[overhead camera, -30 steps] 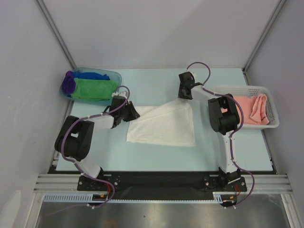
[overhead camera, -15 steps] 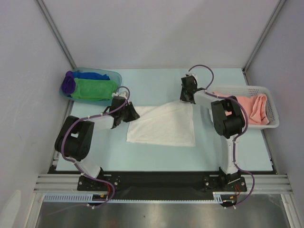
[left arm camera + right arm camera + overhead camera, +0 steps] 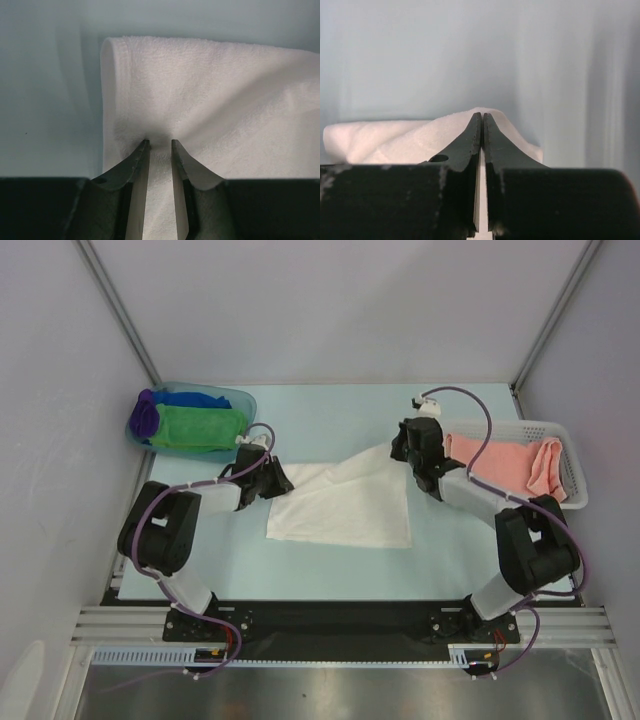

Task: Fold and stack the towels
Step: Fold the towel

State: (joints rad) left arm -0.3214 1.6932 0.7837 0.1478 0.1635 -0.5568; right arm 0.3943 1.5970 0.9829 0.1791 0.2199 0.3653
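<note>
A white towel (image 3: 345, 505) lies spread in the middle of the pale blue table (image 3: 320, 415). My left gripper (image 3: 285, 485) is partly open on its left corner; in the left wrist view the cloth (image 3: 210, 85) is bunched between the jaws of the gripper (image 3: 160, 142). My right gripper (image 3: 402, 454) is shut on the far right corner and lifts it slightly. In the right wrist view the gripper (image 3: 482, 115) pinches a thin ridge of the towel (image 3: 395, 142).
A translucent blue tub (image 3: 243, 398) at the far left holds folded green (image 3: 195, 427), blue (image 3: 195, 398) and purple (image 3: 146, 412) towels. A white mesh basket (image 3: 572, 480) at the right holds a salmon pink towel (image 3: 510, 465). Grey walls close in three sides.
The right arm has swung its elbow down and to the right, and its gripper has moved slightly right and nearer with the towel corner. The left arm has not moved.
</note>
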